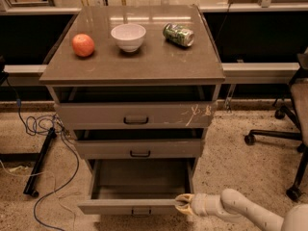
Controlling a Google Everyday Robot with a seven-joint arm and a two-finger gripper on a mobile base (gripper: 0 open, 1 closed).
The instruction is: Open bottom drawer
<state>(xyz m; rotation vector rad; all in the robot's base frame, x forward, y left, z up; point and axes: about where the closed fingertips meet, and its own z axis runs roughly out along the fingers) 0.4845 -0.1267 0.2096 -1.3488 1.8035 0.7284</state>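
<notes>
The bottom drawer (130, 206) is the lowest of three grey-brown drawers in a cabinet. It is pulled well out and its inside (139, 178) looks empty. Its small dark bar handle (140, 211) shows at the centre of the front, near the picture's lower edge. My gripper (183, 204), pale with yellowish fingertips, is at the right end of the drawer's front panel, touching its top edge. My white arm (245, 211) reaches in from the lower right.
The mid-width drawer (139, 148) and the widest drawer (136, 115) with pale scratches sit above. On the cabinet top stand an orange fruit (83, 44), a white bowl (128, 36) and a green can (178, 34) on its side. Cables (45, 129) lie left; an office chair (288, 129) stands right.
</notes>
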